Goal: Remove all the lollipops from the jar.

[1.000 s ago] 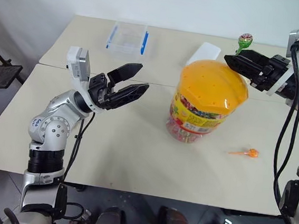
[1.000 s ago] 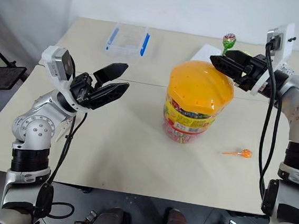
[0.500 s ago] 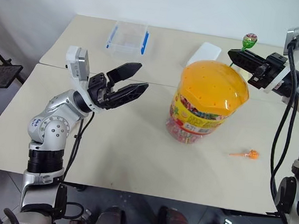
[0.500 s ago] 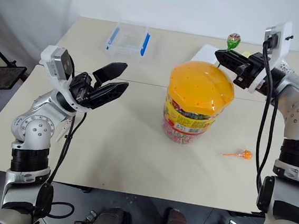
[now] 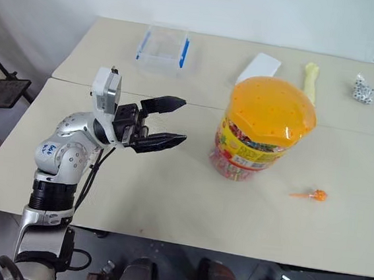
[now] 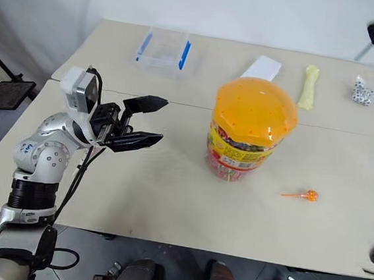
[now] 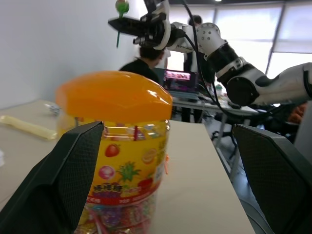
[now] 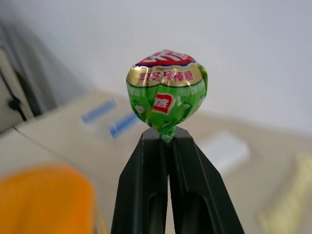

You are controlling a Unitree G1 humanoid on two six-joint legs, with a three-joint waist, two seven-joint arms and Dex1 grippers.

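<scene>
Lollipops I count: two — a green one pinched in my right gripper, an orange one on the table beside the jar. Left gripper gapes empty.

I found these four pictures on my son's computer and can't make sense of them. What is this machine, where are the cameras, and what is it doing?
It is a two-armed robot standing at a pale table. Two pictures look down from cameras in its head; the other two come from a camera on each wrist.

On the table stand a big clear candy jar with an orange lid, and a clear box with blue clips. An orange lollipop, a white flat block, a pale yellow strip and a small black-and-white wrapped thing lie there too.

The left tool hangs open beside the jar, holding nothing. The right tool is shut on the stick of a green lollipop, held up in the air, clear of the jar.
</scene>
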